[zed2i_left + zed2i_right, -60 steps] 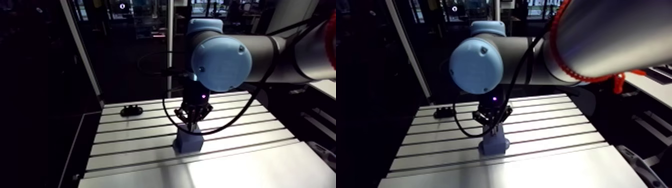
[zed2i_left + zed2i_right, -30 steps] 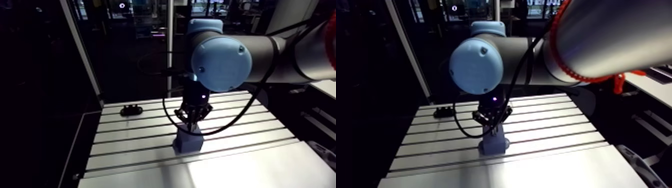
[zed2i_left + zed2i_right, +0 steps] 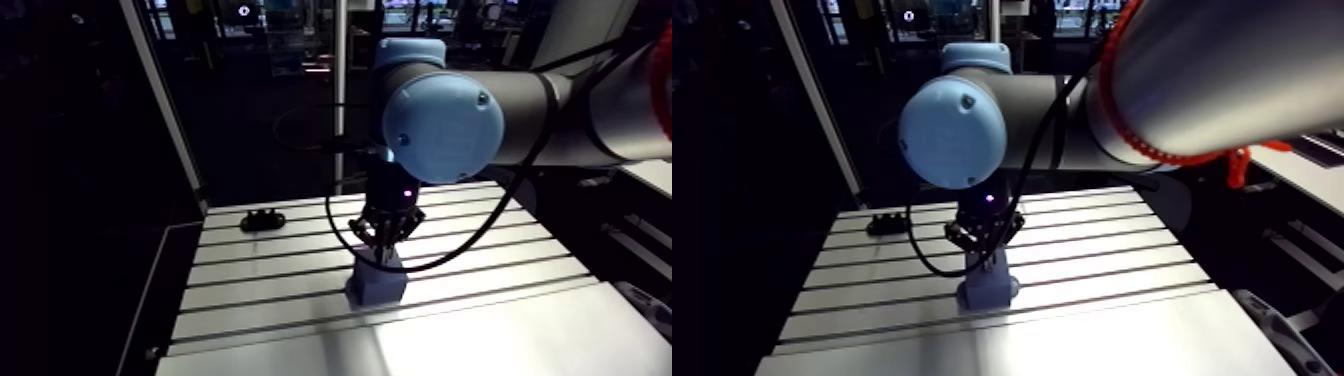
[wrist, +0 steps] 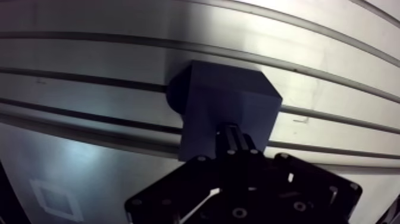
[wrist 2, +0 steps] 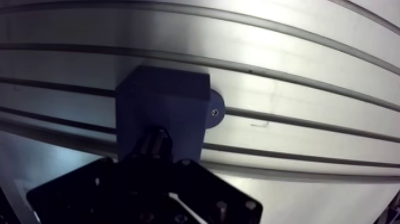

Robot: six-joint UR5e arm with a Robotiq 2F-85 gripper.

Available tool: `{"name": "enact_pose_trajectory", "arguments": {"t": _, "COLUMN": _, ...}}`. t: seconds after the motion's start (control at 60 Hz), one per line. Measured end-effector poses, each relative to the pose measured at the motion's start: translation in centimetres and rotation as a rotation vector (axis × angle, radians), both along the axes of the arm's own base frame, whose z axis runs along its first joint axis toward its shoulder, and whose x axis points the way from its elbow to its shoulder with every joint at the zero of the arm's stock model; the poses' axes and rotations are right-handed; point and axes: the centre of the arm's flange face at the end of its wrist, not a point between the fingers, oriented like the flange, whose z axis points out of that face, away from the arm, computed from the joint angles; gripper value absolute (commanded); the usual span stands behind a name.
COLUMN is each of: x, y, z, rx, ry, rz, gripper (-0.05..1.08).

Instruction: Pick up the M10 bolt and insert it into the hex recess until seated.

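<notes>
One gripper (image 3: 383, 252) over blue block (image 4: 229, 110), prob gripping bolt (image 5: 156, 142)

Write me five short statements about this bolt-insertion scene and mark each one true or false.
1. The pincer hangs right above the dark blue block. True.
2. The block lies tipped over beside the table. False: it stands upright on the slotted table.
3. A small black part lies near the table's far edge, apart from the block. True.
4. A hand steadies the block. False: no hand shows; only the pincer is near it.
5. The block is bright red. False: it is dark blue.
</notes>
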Motion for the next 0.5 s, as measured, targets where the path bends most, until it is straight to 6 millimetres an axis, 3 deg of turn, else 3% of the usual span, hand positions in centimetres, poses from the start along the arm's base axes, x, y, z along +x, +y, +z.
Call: {"name": "enact_pose_trajectory", "arguments": {"t": 0.5, "x": 0.07, "y": -0.01, "z": -0.07, "rx": -0.001, "ry": -0.002, "rz": 0.009, "gripper": 1.08}}
